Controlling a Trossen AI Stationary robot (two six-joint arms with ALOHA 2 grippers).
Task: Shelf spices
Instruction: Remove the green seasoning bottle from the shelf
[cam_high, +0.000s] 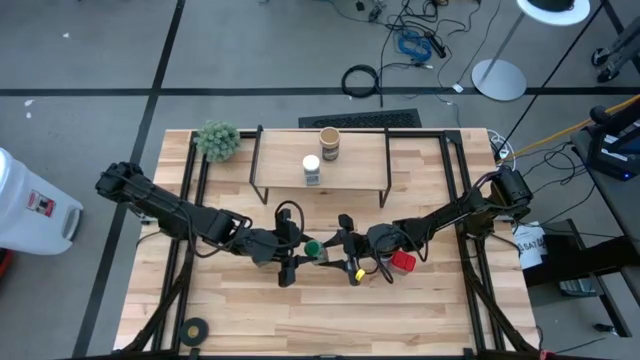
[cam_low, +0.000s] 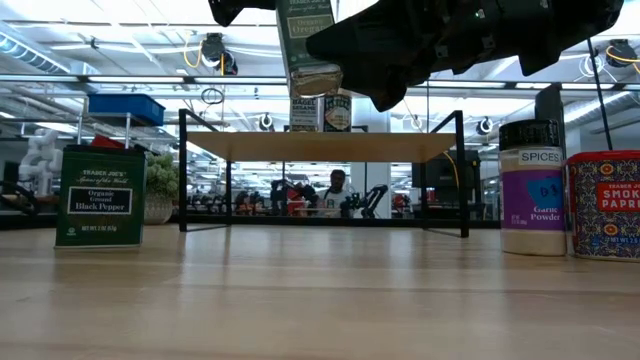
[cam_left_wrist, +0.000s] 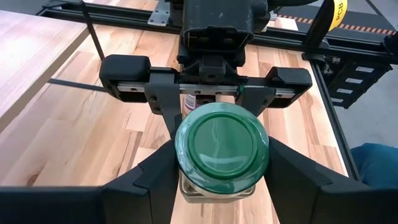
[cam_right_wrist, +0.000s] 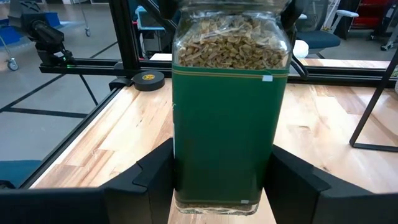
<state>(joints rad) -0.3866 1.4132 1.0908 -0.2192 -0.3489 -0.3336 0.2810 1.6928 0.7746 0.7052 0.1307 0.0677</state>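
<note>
From above I see both grippers, left (cam_high: 300, 262) and right (cam_high: 343, 250), meeting at the green-lidded jar (cam_high: 313, 248). The wrist views show each clamping it (flakes visible only in the right one).

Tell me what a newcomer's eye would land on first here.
Both grippers meet at mid-table over one green-lidded jar: the left gripper and the right gripper each have fingers around it, lifted off the wood. Behind it, the shelf already carries a tan cylinder and a white-lidded jar.

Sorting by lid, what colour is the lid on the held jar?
Green; the jar's lid shows best in the left wrist view.
</note>
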